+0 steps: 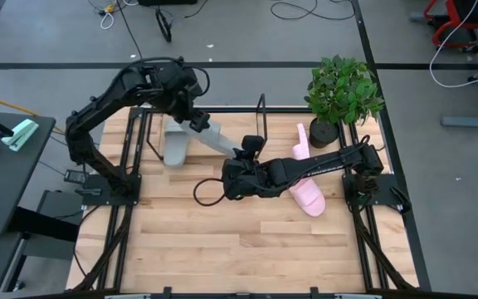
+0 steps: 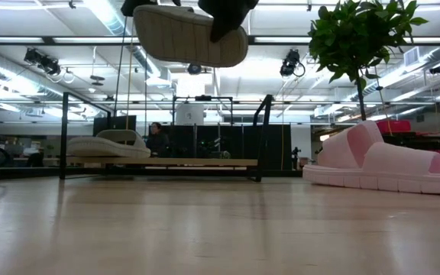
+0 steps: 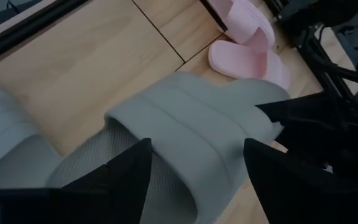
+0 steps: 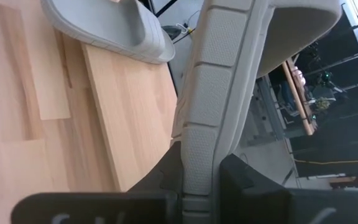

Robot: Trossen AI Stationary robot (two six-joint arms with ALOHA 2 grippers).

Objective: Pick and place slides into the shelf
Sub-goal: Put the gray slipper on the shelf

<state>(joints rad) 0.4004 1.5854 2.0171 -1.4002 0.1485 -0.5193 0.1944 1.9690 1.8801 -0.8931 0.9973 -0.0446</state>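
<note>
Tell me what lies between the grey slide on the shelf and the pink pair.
In the high view, the raised second grey slide and both end effectors, left and right, lie between the shelved grey slide and the pink pair.

Bright overhead ceiling lights, soft shadows, blurred wrist foregrounds.

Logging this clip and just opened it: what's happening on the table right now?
A handover in mid-air. The right gripper is shut on one end of a grey slide, held up above the table. The left gripper is at its other end with fingers open around the strap, not gripping. The other grey slide already sits on the shelf. Both pink slides lie on the table near the potted plant.
</note>
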